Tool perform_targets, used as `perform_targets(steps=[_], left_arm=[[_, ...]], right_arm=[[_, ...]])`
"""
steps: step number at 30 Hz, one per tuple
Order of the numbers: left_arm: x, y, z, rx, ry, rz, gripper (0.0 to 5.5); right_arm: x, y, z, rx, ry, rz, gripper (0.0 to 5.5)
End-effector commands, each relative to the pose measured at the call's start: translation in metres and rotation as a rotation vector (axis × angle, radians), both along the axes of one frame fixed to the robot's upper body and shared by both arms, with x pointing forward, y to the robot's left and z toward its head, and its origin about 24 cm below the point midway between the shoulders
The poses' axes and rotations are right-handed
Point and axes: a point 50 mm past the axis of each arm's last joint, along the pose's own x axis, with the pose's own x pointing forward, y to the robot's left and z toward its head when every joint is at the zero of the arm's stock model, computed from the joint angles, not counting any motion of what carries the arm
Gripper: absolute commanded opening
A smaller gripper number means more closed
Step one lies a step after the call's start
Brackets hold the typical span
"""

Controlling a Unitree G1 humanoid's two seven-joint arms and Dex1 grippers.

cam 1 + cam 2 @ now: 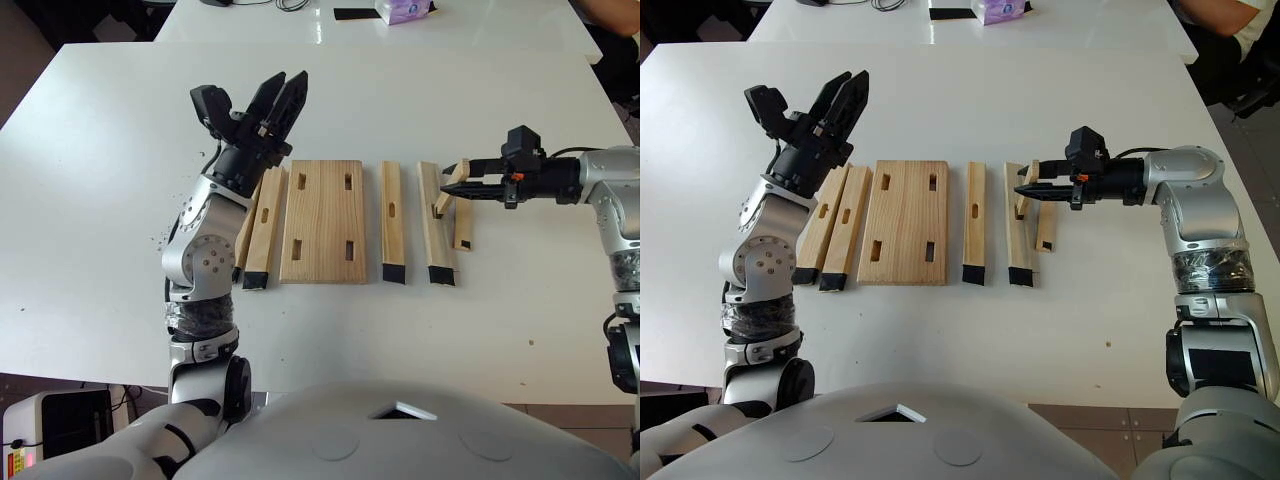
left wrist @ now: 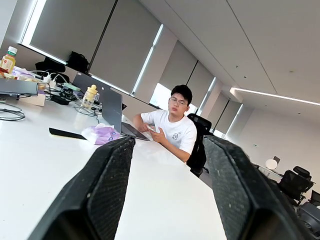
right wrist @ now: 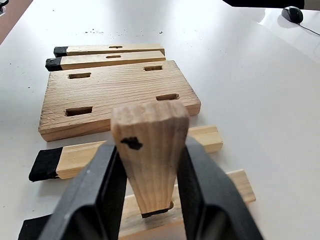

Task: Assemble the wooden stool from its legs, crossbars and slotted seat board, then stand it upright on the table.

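The slotted seat board (image 1: pixel 322 220) lies flat mid-table. Two black-tipped legs (image 1: pixel 836 228) lie side by side along its left edge, and two more (image 1: pixel 391 220) (image 1: pixel 436 230) lie to its right. My right gripper (image 1: pixel 1026 193) is shut on a short crossbar (image 3: pixel 150 125), holding it tilted just over the rightmost leg. Another crossbar (image 1: pixel 463 228) lies flat beside that leg. My left gripper (image 1: pixel 282 92) is raised above the left legs, fingers pointing up and away, open with nothing between its fingers (image 2: pixel 107 190).
The white table (image 1: pixel 120 150) has free room on all sides of the parts; small dark specks (image 1: pixel 160 238) lie at the left. A second table behind carries a tissue pack (image 1: pixel 405 10), a black strip (image 1: pixel 352 14) and a mouse (image 3: pixel 292 14).
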Motion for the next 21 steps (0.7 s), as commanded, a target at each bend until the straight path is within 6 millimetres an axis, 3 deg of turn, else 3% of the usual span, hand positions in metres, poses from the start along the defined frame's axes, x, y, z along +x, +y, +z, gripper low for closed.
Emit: perform_targets(steps=[1,21], left_arm=[[0.003,0.001,0.002,0.014,0.0,0.009,2.55],[0.003,-0.001,-0.003,0.049,0.014,-0.001,2.55]], right_arm=[[0.002,-0.002,-0.002,-0.011,-0.018,-0.016,1.32],[-0.002,-0.005,-0.03,-0.041,0.059,-0.026,1.32]])
